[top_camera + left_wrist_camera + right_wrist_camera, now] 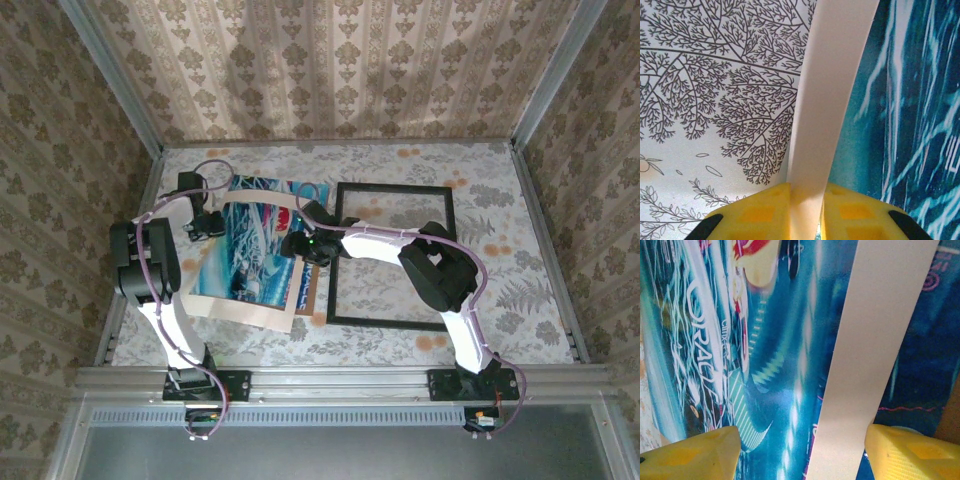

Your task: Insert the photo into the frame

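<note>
Photo (250, 250) likely light, floppy, crease-prone: left jaws pinching cream mat, right jaws spread about opposite side, best gripped at borders and held taut toward frame (395, 186).

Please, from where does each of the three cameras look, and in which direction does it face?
Top external: above and behind the arms, looking down on the table, frame and photo; both arms show, with left pincer and right pincer.
Left wrist: on the left arm, looking along its yellow fingers, shut on the cream mat over the photo.
Right wrist: on the right arm, facing the photo's printed side; its fingers stand apart.
Shared: all see the photo.
</note>
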